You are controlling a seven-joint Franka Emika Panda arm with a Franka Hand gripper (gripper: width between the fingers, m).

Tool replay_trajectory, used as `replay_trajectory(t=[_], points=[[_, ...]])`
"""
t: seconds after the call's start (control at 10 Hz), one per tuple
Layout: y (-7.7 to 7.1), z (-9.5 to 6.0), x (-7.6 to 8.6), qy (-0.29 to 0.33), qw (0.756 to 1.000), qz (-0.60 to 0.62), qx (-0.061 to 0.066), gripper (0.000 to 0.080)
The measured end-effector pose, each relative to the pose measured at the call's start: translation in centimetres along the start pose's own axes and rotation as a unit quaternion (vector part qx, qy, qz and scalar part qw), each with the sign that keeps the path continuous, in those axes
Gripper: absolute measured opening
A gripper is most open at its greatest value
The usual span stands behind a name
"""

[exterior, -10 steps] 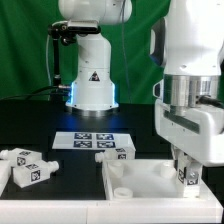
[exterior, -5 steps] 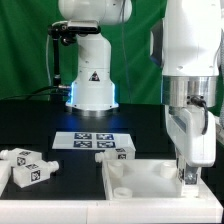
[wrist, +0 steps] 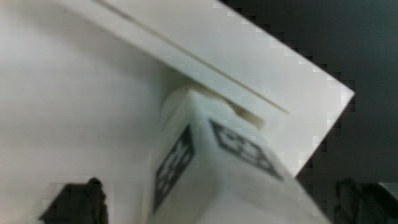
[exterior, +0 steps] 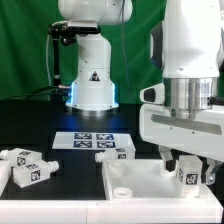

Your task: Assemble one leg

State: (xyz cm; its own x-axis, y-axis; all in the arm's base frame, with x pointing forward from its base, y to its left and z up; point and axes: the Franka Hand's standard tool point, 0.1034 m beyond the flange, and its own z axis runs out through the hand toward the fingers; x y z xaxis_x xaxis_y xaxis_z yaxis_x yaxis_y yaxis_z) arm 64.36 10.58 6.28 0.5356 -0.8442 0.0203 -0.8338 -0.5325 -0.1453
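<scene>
black table (exterior: 40, 125), green backdrop (exterior: 25, 40)

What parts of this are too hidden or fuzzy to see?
- Leg's peg end, both views: hidden behind the panel rim, and blurred in the wrist view.
- Loose legs, exterior view: cut off by the exterior view's left edge.
- Tag patterns, wrist view: too blurred.
</scene>
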Motion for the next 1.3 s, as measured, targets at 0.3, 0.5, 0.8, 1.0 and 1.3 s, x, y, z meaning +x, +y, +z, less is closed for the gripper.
replay_trajectory(t=[0.3,0.5,0.8,1.0,1.3], points=[[-0.31,-0.29,-0.61,-0.008,0.986,-0.167,-0.023,0.0649],[-0.76,-0.63,-0.71,-0.016,0.935,-0.354,-0.024,0.0649],[-0.83,-0.74,-0.69,-0.015,0.933,-0.359,-0.022,0.0649],[-0.81,-0.71,-0.69,-0.015,0.940,-0.341,-0.022,0.0635],[-0.65,-0.65,-0.56,-0.013,0.968,-0.249,-0.025,0.0291]])
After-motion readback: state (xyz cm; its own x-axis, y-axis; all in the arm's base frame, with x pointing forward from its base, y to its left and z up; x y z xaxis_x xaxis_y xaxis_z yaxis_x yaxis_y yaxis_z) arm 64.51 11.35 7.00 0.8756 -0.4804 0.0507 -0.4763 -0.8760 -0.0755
